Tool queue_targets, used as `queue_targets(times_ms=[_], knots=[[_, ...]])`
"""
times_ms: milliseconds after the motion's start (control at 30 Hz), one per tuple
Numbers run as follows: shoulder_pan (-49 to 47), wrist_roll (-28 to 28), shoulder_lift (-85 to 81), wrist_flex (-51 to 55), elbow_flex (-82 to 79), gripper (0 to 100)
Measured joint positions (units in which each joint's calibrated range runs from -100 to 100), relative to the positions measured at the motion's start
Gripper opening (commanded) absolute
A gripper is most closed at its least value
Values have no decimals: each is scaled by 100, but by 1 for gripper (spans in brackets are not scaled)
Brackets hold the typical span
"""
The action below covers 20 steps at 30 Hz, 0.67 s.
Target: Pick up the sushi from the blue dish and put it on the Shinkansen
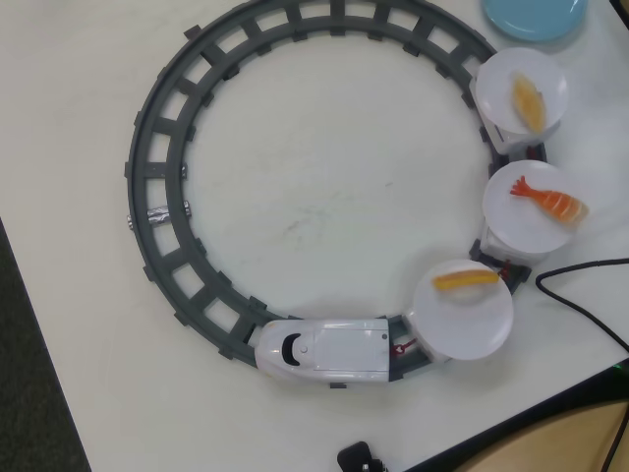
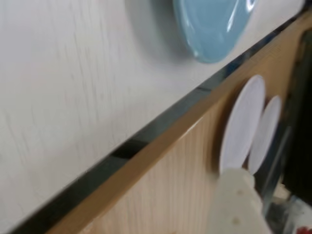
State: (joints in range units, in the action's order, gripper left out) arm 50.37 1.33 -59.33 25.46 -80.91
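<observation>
Sushi (image 1: 528,102), pale peach oblong, on Shinkansen (image 1: 329,349) rear plate (image 1: 496,81)

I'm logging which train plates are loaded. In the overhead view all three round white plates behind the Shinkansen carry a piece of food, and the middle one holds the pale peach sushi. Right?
Not quite. The overhead view shows the middle plate holding the orange striped shrimp with a red tail. The pale peach sushi lies on the far plate, nearest the blue dish. All three plates behind the Shinkansen are indeed loaded.
</observation>
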Motion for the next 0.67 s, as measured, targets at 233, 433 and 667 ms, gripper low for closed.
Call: queue_targets(times_ms=[233,433,667], knots=[[-189,0,-1869,910,-919,39],[-465,0,-2981,2493,-982,39],[-496,21,-3739,3080,-1279,39]])
